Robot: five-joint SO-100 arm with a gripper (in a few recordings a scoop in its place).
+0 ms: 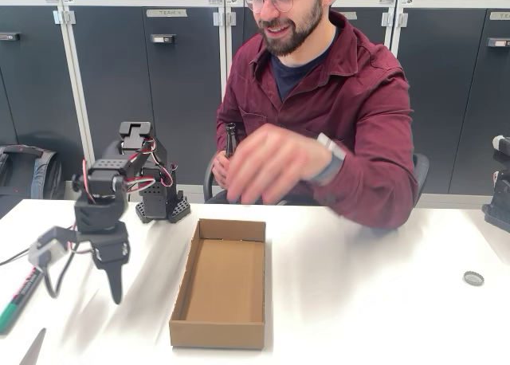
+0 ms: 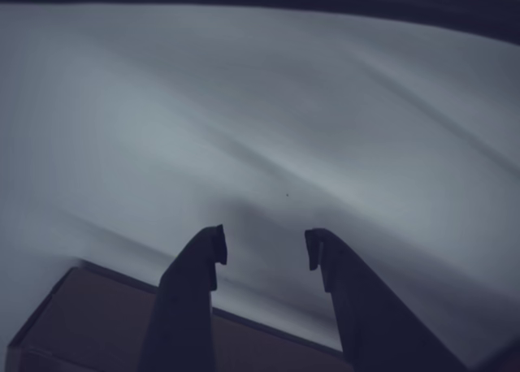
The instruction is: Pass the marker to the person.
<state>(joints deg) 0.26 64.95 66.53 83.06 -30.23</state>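
While the arm is hanging over the white table [image 1: 374, 301], we are seeing its gripper [image 1: 116, 289] pointing down to the left of the cardboard box [image 1: 221, 281], which we are taking as our landmark. In the wrist view the gripper [image 2: 266, 250] is showing two dark fingers [image 2: 195, 283] with a clear gap between them and nothing in the gap, so the pincer is released and is grasping nothing. Below the fingers in that view, a brown corner of the box [image 2: 73, 323] is appearing, and the rest of the table is blurred.

The marker [image 1: 17, 300] is lying flat on the table, well to the left of the box and left of the gripper, at the picture's left edge; its green end is pointing toward the near edge. It is apart from the gripper.

The person [image 1: 335, 102] is sitting behind the box, at the far side of the table. One hand [image 1: 275, 164], blurred, is raised above the far end of the box. Behind this hand a dark bottle [image 1: 231, 138] is standing up. A small bottle cap [image 1: 473, 278] is lying on the table, well to the right of the box.
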